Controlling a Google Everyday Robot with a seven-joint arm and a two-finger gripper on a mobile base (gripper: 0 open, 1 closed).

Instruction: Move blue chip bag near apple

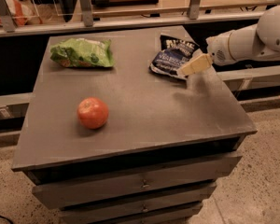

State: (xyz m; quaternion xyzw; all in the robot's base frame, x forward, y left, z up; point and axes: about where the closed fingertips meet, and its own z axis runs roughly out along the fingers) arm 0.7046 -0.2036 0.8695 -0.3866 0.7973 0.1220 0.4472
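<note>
The blue chip bag (171,56) lies at the back right of the grey cabinet top (144,106), dark navy with white lettering. The apple (92,112) sits at the front left, red-orange and round. My gripper (192,66) comes in from the right on a white arm (252,41). Its cream fingers (196,64) hover just over the bag's right front corner. The bag rests on the top; no grip on it shows.
A bright green snack bag (82,53) lies at the back left. The cabinet has drawers (140,183) below. A shelf rail (140,20) runs behind the top. Speckled floor (266,171) lies to the right.
</note>
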